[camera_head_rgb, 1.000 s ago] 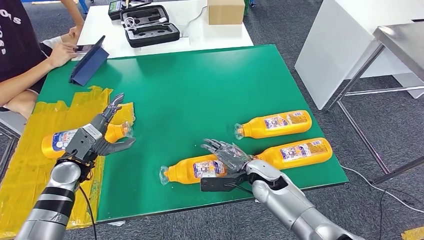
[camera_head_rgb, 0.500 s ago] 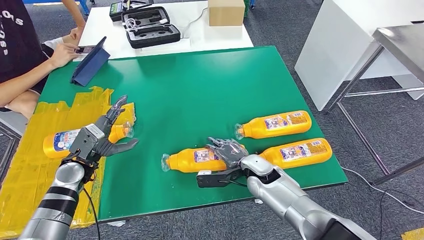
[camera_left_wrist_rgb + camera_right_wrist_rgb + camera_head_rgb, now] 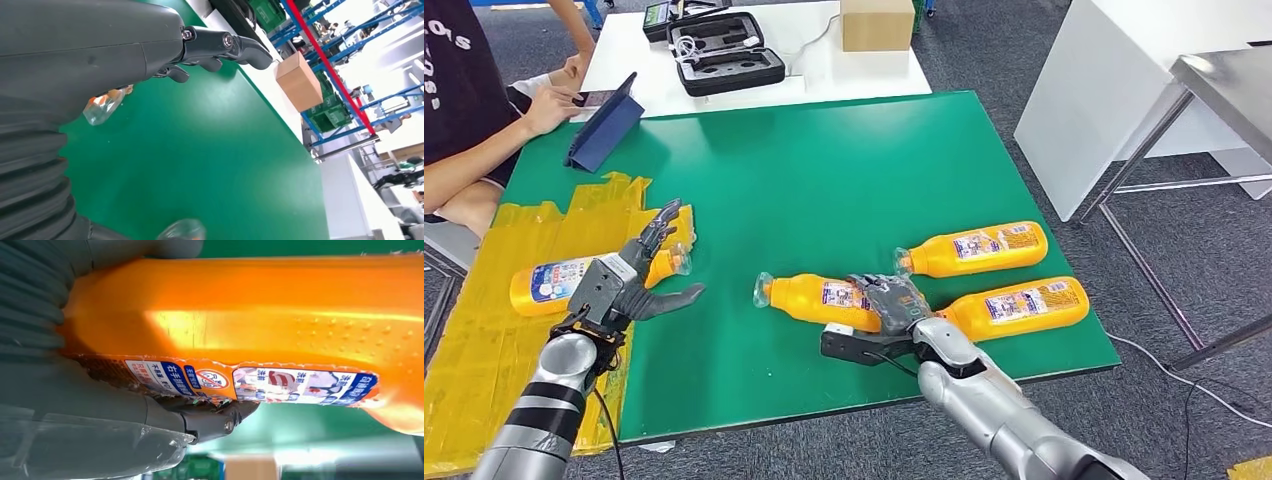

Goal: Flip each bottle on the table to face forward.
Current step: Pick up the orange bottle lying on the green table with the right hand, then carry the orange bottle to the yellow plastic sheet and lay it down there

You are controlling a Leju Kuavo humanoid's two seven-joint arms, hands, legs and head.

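Observation:
Four orange bottles lie on the green table (image 3: pixel 824 170). My right hand (image 3: pixel 894 305) grips the middle bottle (image 3: pixel 814 297) around its base end, its clear cap pointing left. In the right wrist view that bottle (image 3: pixel 280 320) runs across the picture with its label (image 3: pixel 250 382) against my fingers (image 3: pixel 210 422). Two more bottles (image 3: pixel 974 247) (image 3: pixel 1022 303) lie side by side at the right. The fourth bottle (image 3: pixel 549 282) lies on yellow tape at the left. My left hand (image 3: pixel 629 280) hovers over its neck, holding nothing, fingers spread. Its clear cap (image 3: pixel 102 107) appears beneath my left hand (image 3: pixel 100 45).
A person (image 3: pixel 464 110) sits at the table's far left holding a phone, beside a blue tablet stand (image 3: pixel 604 125). Behind, a white table (image 3: pixel 864 70) bears a black case (image 3: pixel 724 55) and a cardboard box (image 3: pixel 876 22). Yellow tape (image 3: pixel 474 330) covers the left edge. A metal table (image 3: pixel 1224 90) stands at the right.
My right hand has closed around the middle bottle and pushed it away from the front edge, its cap end shifting farther in. My left hand has barely moved.

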